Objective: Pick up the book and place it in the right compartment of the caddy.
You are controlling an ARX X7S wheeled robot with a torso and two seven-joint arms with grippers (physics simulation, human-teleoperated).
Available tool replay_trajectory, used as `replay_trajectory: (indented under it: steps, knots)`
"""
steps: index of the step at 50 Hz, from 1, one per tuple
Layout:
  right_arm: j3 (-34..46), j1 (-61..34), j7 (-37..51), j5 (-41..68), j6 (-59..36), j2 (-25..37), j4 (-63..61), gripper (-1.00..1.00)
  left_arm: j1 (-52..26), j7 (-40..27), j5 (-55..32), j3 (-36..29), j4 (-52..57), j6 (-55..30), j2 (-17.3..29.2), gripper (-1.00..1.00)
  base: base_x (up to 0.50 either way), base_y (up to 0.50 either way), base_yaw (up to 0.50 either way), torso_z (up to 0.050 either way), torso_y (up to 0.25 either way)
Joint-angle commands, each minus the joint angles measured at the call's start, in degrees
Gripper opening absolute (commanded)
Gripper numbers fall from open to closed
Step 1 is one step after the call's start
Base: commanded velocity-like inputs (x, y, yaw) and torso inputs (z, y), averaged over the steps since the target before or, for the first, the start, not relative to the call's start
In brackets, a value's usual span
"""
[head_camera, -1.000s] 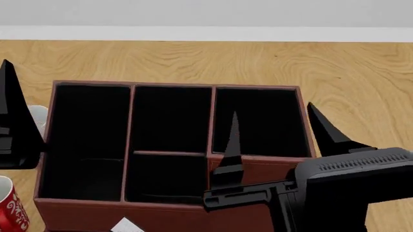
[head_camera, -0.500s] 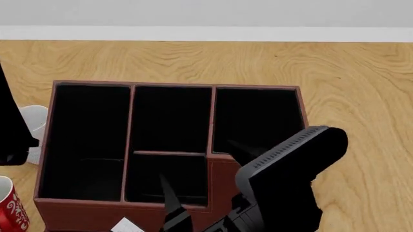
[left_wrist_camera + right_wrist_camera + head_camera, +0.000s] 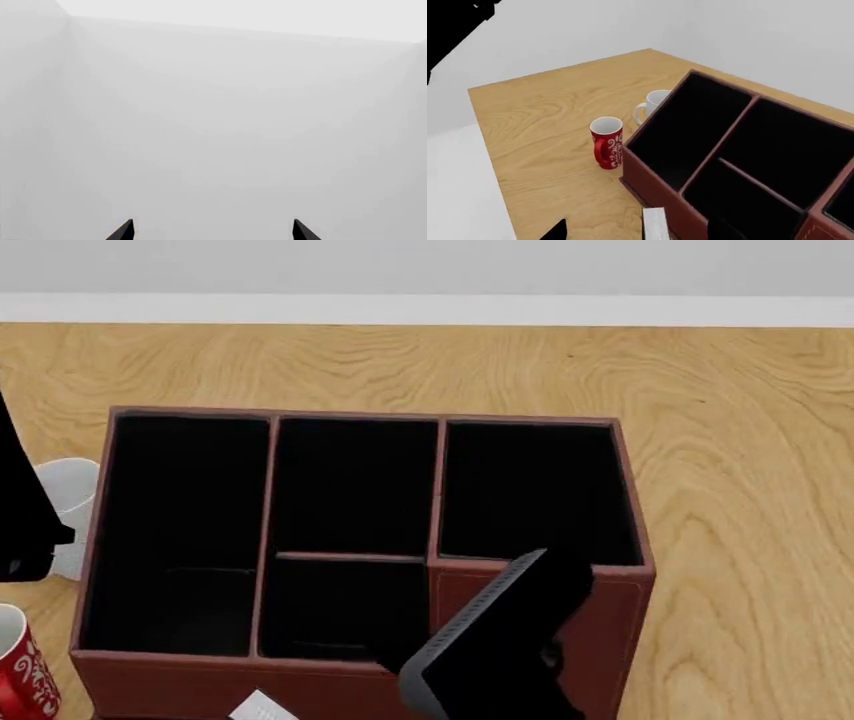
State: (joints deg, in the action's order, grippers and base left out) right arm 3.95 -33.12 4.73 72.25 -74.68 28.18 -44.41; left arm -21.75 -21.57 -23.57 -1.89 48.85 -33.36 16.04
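Observation:
The caddy is a reddish-brown box with four black-lined sections in the middle of the wooden table. Its right compartment is empty. Only a white page edge of the book shows, low against the caddy's front wall; it also shows in the right wrist view. My right gripper is open and empty, with the book's edge farther off between its fingertips. In the head view the right arm shows, in front of the caddy. My left gripper is open, empty and faces a blank wall.
A red patterned mug and a white mug stand left of the caddy, next to its long section; both also show in the head view, the red mug and the white mug. A left finger is at the left edge.
My right arm has swung down and left across the caddy's front; its fingers have left the head view. The left gripper has drifted slightly left.

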Motion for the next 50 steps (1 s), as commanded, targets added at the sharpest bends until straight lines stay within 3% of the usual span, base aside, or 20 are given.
replay_trajectory:
  steps: [1, 23, 50]
  knots:
    - [3.4, 0.6, -0.4, 0.1, -1.7, 0.6, 1.2, 1.00, 0.2, -0.3, -0.2, -0.3, -0.6, 0.8, 0.3, 1.00, 0.00, 0.00, 0.00, 0.000, 0.000]
    - [15.3, 4.3, -6.3, -17.6, 5.9, 5.6, 3.8, 1.00, 0.7, -1.1, -0.6, -1.0, -1.2, 1.9, 0.9, 1.00, 0.00, 0.00, 0.00, 0.000, 0.000]
    - [25.4, 5.7, -11.1, -28.5, 13.8, 6.4, 10.9, 1.00, 1.3, -1.9, -1.1, -1.6, -1.7, 3.2, 1.5, 1.00, 0.00, 0.00, 0.00, 0.000, 0.000]
